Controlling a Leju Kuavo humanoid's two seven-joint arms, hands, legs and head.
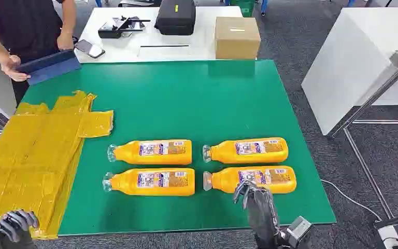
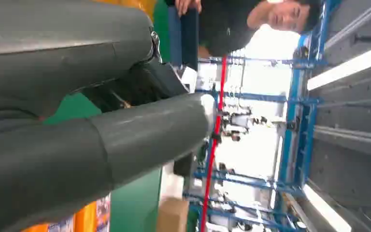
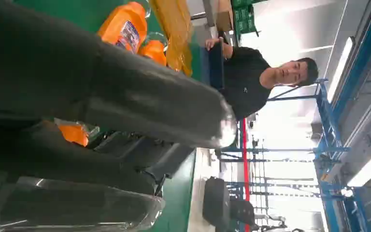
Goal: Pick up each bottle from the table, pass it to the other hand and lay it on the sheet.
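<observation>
Several orange bottles lie on their sides in two rows on the green table, caps pointing left. The front right bottle lies beyond my right hand, which hovers at the table's front edge with fingers apart and nothing in it. The right wrist view has an orange bottle well below that hand's fingers. The other bottles are the back right, back left and front left. A crumpled yellow sheet covers the table's left side. My left hand holds nothing and hangs at the sheet's front corner.
A person at the far left corner holds a blue board. Behind the green table, a white table carries a cardboard box, a black bag and a phone. A white table stands at the right.
</observation>
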